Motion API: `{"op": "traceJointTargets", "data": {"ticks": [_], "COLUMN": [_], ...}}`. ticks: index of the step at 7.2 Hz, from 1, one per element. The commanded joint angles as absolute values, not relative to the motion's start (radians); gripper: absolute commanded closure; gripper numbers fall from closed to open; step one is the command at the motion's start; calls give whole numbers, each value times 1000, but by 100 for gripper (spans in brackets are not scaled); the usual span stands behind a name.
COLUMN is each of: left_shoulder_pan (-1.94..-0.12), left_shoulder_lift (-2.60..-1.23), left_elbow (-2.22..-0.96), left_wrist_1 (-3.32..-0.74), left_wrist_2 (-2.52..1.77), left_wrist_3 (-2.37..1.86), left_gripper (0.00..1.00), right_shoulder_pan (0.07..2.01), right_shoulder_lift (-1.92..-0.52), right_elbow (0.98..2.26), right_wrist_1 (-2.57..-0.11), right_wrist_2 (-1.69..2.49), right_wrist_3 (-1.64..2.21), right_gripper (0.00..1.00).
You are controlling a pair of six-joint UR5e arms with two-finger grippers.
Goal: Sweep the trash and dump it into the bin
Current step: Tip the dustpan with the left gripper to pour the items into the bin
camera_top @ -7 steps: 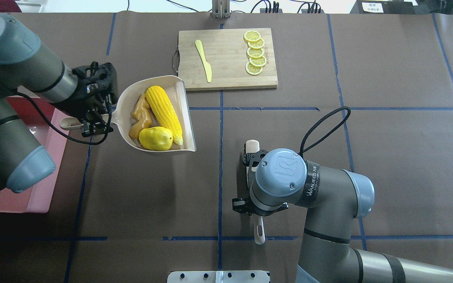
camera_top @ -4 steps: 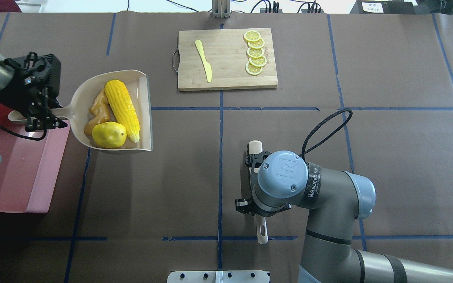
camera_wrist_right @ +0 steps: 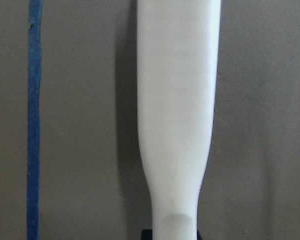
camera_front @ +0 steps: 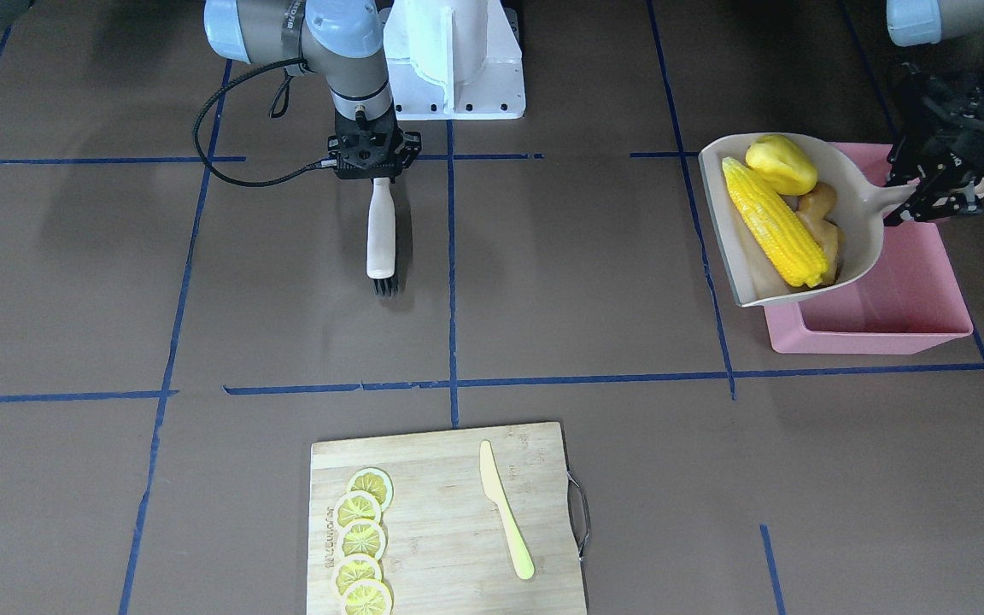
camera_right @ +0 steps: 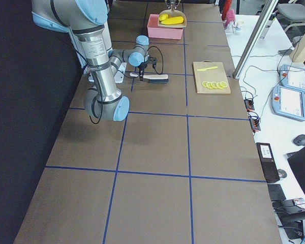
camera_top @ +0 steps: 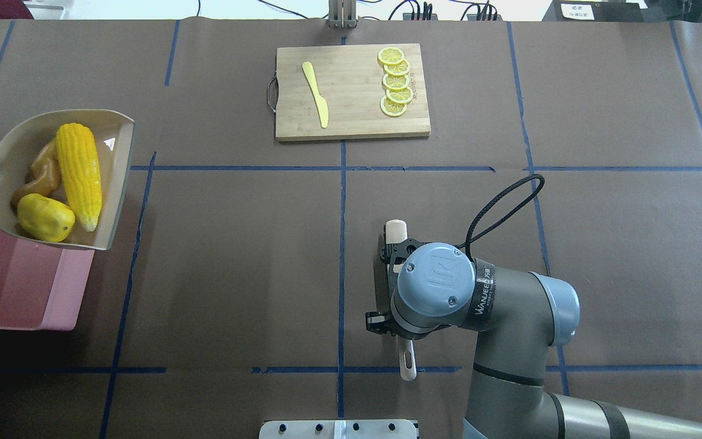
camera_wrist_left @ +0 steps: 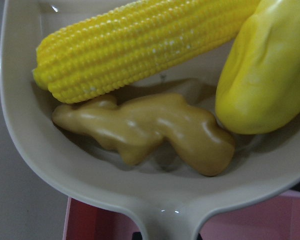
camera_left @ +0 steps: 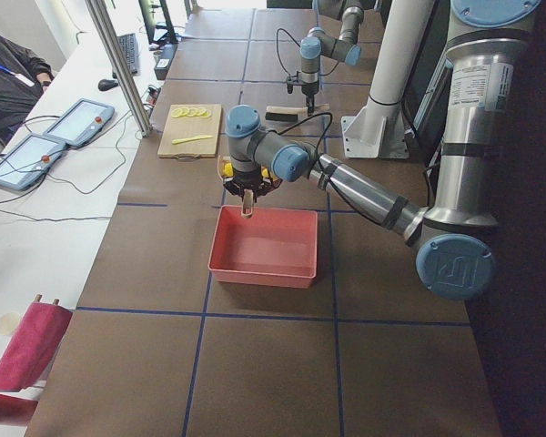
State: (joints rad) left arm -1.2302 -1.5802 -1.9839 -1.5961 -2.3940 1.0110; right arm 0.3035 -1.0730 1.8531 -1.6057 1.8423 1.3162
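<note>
My left gripper (camera_front: 936,195) is shut on the handle of the beige dustpan (camera_top: 117,183) and holds it level in the air over the far edge of the pink bin (camera_top: 22,286). The corn cob (camera_top: 78,174), the rounded yellow lump (camera_top: 45,217) and the tan ginger root (camera_top: 43,174) lie in the pan. The left wrist view shows the corn (camera_wrist_left: 140,45), ginger (camera_wrist_left: 150,127) and lump (camera_wrist_left: 262,75) close up, with the bin (camera_wrist_left: 250,220) below. My right gripper (camera_front: 378,173) is shut on the white brush (camera_front: 381,235) near the table's middle.
A bamboo cutting board (camera_top: 351,116) stands at the far middle with several lemon slices (camera_top: 395,82) and a pale yellow knife (camera_top: 316,94). A black cable (camera_top: 497,207) loops beside my right wrist. Blue tape lines cross the brown table.
My left arm has carried the loaded dustpan to the left, from beside the board to over the pink bin. The right arm with the brush has barely moved.
</note>
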Motion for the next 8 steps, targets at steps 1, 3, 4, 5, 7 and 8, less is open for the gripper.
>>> {"op": "traceJointTargets", "data": {"ticks": [1,3,4,5,7,8], "left_shoulder_pan": [-1362,-1413,-1417,-1427,-1460,-1459], "left_shoulder_lift": [-1539,-1539,-1536,-1532,-1531,-1528], "left_elbow": [-1855,-1741,-1699,-1701,-1726,-1747], "left_wrist_1": [-1601,-1659,-1721,-1741,-1741,-1741], "left_wrist_2": [-2509,-2522,-2520,-2514,-2459,-2391], "left_wrist_3": [1246,1334,1335,1328,1327,1327], "left_gripper": [100,100,100,100,100,100], "right_shoulder_pan": [302,299,299,299,296,293], "right_shoulder_lift": [-1077,-1075,-1075,-1075,-1077,-1077], "right_elbow": [1853,1853,1853,1853,1852,1852], "right_wrist_1": [-1605,-1605,-1605,-1605,-1603,-1601], "right_wrist_2": [1839,1839,1839,1839,1839,1839], "right_wrist_3": [1316,1316,1318,1316,1316,1316], "right_gripper": [100,100,100,100,100,100]}}
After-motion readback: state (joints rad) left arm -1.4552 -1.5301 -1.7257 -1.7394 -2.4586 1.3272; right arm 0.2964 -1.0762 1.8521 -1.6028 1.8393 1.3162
